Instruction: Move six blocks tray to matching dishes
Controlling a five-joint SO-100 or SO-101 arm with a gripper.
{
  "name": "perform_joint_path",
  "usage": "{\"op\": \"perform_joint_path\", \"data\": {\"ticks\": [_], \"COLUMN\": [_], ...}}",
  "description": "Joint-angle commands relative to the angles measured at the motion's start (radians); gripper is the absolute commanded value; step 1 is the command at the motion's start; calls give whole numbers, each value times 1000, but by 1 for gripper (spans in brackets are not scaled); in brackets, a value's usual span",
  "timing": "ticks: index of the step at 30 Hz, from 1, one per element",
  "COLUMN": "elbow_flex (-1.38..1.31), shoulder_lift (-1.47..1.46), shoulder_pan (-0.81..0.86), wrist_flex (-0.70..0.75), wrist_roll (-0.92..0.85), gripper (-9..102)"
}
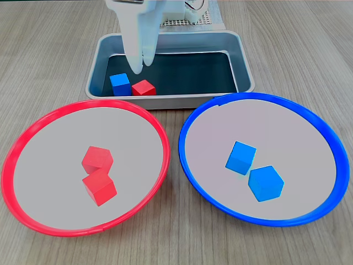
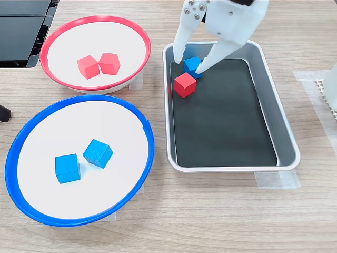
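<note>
Inside the grey tray (image 2: 285, 142), two glossy cubes (image 2: 185, 84), red and blue.

The arm is mostly white plastic. Its gripper (image 2: 189, 65) ends in two long, flat fingers (image 2: 179, 42) that taper to narrow, rounded tips. Small silver screws (image 2: 197, 11) dot the bracket where the fingers join the wrist housing. In a fixed view the same fingers (image 1: 134, 38) look smooth, pale and unmarked, with a thin dark cable (image 1: 192, 5) behind.
</note>
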Motion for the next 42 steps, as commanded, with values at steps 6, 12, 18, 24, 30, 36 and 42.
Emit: {"op": "perform_joint_path", "data": {"ticks": [6,12,18,24,30,36,42], "elbow_flex": [17,-14,-71,-74,-95,-121,-127], "shoulder_lift": [-57,-118,-176,-216,-252,-284,-270], "shoulder_pan": [-14,29,55,49,15,-6,-6], "wrist_flex": [54,31,8,-32,-44,-35,23], "wrist_roll": [244,270,264,249,301,336,256], "gripper": [22,22,22,21,20,10,0]}}
